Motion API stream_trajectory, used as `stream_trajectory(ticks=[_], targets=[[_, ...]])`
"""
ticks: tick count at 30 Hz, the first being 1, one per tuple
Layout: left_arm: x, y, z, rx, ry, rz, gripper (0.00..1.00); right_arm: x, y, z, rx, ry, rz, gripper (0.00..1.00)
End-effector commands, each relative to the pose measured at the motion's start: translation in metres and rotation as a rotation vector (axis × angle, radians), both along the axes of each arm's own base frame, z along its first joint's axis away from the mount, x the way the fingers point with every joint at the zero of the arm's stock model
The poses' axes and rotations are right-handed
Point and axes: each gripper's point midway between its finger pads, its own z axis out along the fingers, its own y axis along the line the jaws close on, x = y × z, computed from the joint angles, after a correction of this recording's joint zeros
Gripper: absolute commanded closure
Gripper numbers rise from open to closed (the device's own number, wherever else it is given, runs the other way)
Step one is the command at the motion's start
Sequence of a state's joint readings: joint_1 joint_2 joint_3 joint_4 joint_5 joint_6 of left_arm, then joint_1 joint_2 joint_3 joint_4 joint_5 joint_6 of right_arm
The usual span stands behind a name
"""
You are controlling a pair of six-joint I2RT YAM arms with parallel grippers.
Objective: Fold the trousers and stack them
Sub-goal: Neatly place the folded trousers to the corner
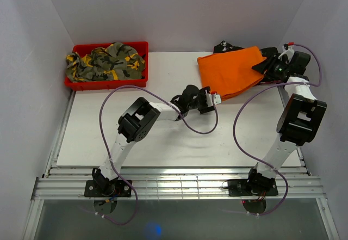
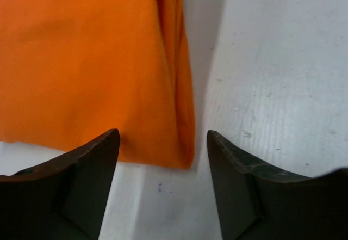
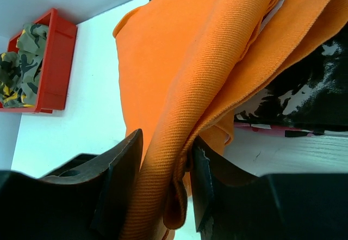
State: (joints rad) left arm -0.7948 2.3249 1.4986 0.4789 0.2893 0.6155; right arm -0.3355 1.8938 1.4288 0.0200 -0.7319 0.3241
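The orange trousers [image 1: 231, 72] lie folded at the back right of the white table, their right end held up above a black white-speckled garment [image 1: 228, 47]. My right gripper [image 1: 270, 66] is shut on the trousers' right edge; in the right wrist view the orange fabric [image 3: 185, 87] is bunched between both fingers. My left gripper [image 1: 213, 98] is open and empty at the trousers' near corner. In the left wrist view that corner [image 2: 179, 147] is between the spread fingers [image 2: 87, 169].
A red bin [image 1: 87, 82] at the back left holds a green-yellow camouflage garment [image 1: 106, 61]; it also shows in the right wrist view [image 3: 54, 60]. The speckled garment [image 3: 304, 87] lies under the trousers. White walls close in both sides.
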Motion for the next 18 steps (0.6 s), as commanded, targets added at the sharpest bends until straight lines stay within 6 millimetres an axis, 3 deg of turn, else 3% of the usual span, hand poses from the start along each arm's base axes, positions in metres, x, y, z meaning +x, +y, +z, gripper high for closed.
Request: stream_trajectory(ticks=[1, 5, 8, 11, 15, 18], targets=[[-0.014, -0.015, 0.021, -0.018, -0.09, -0.126, 0.28, 0.008, 0.0, 0.021, -0.026, -0.065, 0.027, 0.92], [-0.019, -0.012, 0.005, 0.03, -0.042, -0.139, 0.37, 0.006, 0.002, 0.014, -0.016, -0.048, 0.032, 0.92], [-0.006, -0.004, -0.01, 0.085, -0.009, -0.058, 0.54, 0.001, 0.006, 0.009, 0.0, -0.034, 0.043, 0.92], [-0.001, 0.008, -0.014, 0.112, 0.041, -0.016, 0.97, -0.006, 0.013, 0.007, 0.007, -0.028, 0.061, 0.92], [-0.019, 0.036, 0.0, 0.133, 0.075, 0.019, 1.0, -0.016, 0.022, 0.012, 0.02, -0.024, 0.091, 0.92], [-0.056, 0.073, 0.019, 0.16, 0.109, 0.012, 1.0, -0.031, 0.035, 0.015, 0.038, -0.021, 0.133, 0.92]])
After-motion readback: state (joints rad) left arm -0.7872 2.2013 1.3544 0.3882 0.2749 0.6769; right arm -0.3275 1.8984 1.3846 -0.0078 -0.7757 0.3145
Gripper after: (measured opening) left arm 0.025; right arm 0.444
